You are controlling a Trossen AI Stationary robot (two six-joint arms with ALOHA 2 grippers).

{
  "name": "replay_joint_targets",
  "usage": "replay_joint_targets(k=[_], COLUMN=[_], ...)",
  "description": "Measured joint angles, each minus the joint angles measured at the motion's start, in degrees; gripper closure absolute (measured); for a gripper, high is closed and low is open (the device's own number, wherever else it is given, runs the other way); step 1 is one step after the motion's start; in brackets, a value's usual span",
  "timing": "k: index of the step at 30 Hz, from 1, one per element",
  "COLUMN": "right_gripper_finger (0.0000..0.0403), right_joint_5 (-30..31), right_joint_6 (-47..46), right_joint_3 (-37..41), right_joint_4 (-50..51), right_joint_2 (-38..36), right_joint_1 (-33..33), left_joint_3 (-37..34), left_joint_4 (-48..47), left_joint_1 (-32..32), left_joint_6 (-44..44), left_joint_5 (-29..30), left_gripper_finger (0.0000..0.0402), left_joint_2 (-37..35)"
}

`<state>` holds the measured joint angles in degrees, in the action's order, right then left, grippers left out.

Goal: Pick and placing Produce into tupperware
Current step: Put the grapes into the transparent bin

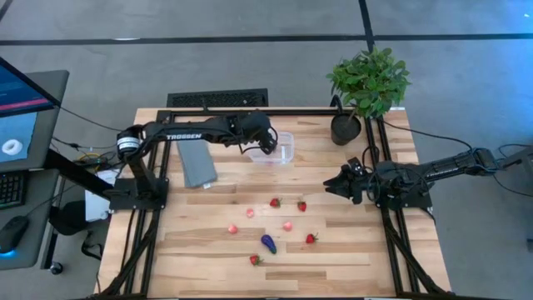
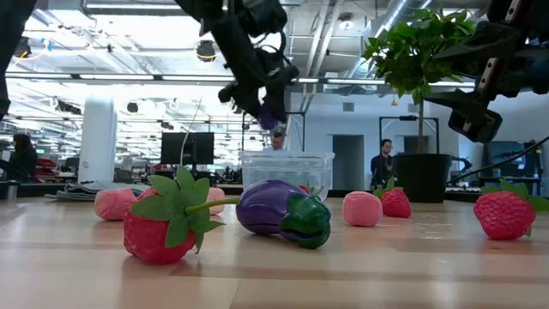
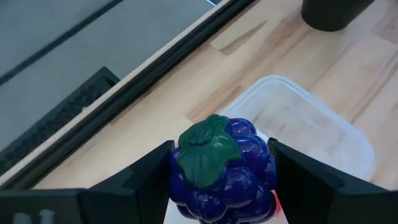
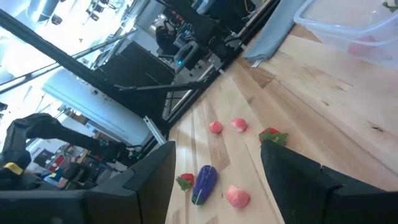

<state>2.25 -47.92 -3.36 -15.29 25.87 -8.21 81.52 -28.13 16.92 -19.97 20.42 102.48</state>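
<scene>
My left gripper [image 3: 221,171] clamps a purple toy grape bunch [image 3: 222,169] above the clear plastic rectangular tub [image 3: 311,124], ready to drop; right gripper [image 1: 331,182], open and empty, waits aside.

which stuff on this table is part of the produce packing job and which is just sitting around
Job: purple grapes held by left gripper over the tupperware; strawberries, pink pieces, eggplant.
Bystanders: potted plant, folded grey cloth, waiting right gripper.

Well apart from the left pincer [image 1: 268,143], four strawberries [image 1: 275,202], three pale pink pieces [image 1: 287,225] and one purple eggplant [image 1: 268,243] lie on the worktop [image 1: 358,258]. The pincer clamps one purple grape bunch [image 3: 221,168]. Just beneath it stands one clear tub [image 1: 283,150], and near it lies one folded grey cloth [image 1: 198,164].
</scene>
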Motion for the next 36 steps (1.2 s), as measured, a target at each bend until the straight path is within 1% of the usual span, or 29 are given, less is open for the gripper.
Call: replay_joint_targets(k=[5, 9, 15, 19, 24, 29, 36], right_gripper_finger=[0.0143, 0.0143, 0.0143, 0.0143, 0.0143, 0.0143, 0.0143], right_joint_5=[1.0, 0.93, 0.89, 0.86, 0.87, 0.86, 0.88], right_joint_6=[-0.34, -1.63, -1.75, -1.75, -1.73, -1.73, -1.73], right_joint_3=[0.0, -0.02, -0.02, -0.02, -0.02, -0.02, -0.02], right_joint_4=[-0.17, -0.01, 0.0, 0.0, 0.0, 0.0, 0.02], right_joint_2=[0.0, 0.02, 0.04, 0.04, 0.04, 0.04, 0.04], right_joint_1=[-0.02, -0.12, -1.44, -2.08, -2.32, -2.32, -2.32], left_joint_3=[0.28, 0.27, 0.09, 0.09, 0.09, 0.09, 0.09], left_joint_4=[0.07, 0.69, 0.39, -0.44, -1.17, -3.3, -3.41], left_joint_1=[0.38, 0.28, 0.74, 1.3, 1.07, 1.08, 0.84], left_joint_6=[-0.06, -0.76, -0.73, -0.54, 0.41, 0.46, 0.92], left_joint_5=[-3.48, -4.2, -3.5, -6.35, -6.26, -7.14, -7.55], left_gripper_finger=[0.0173, 0.0173, 0.0173, 0.0173, 0.0173, 0.0163, 0.015], left_joint_2=[3.81, 6.27, 6.44, 6.44, 6.44, 6.44, 6.44])
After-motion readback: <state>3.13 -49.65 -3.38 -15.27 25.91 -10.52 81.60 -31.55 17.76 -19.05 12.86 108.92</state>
